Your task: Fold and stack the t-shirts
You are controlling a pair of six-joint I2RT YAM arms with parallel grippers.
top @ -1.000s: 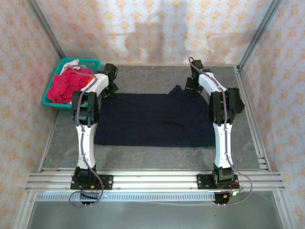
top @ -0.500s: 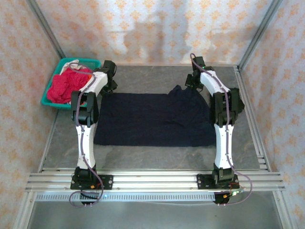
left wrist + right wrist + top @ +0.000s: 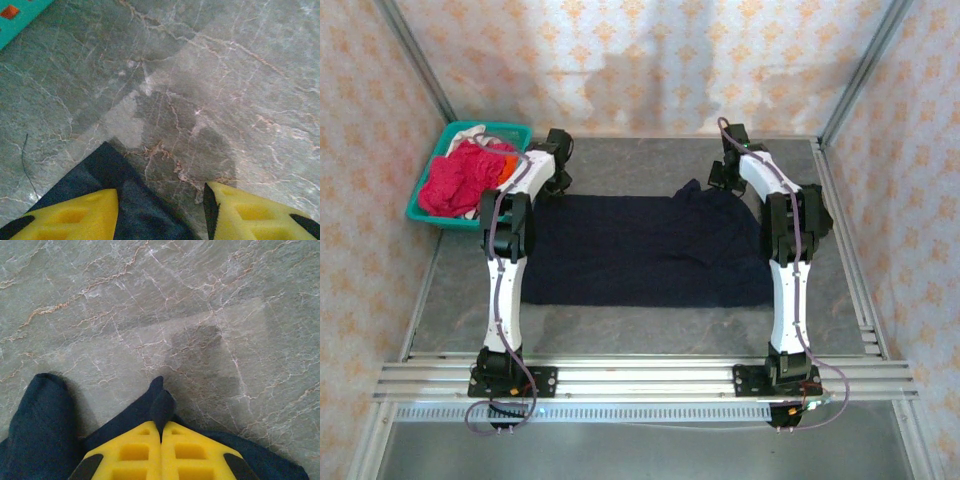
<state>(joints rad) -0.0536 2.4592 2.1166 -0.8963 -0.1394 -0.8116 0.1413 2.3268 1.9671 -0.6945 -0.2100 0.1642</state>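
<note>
A dark navy t-shirt [image 3: 640, 250] lies flat on the grey marbled worktop [image 3: 640, 325]. The right jaws pinch a fold at its far edge, while the left jaws stand spread over its far left corner.

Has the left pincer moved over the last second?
Yes. The left pincer has shifted slightly right, away from the teal basket, at the navy t-shirt's far-left corner.

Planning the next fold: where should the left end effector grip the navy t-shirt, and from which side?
Take the far-left corner of the navy t-shirt, coming from straight above. It lies flat on the table, pointing away, with the open left end effector poised at it. The right end effector pinches the far-right side, so a matching hold probably suits.
</note>
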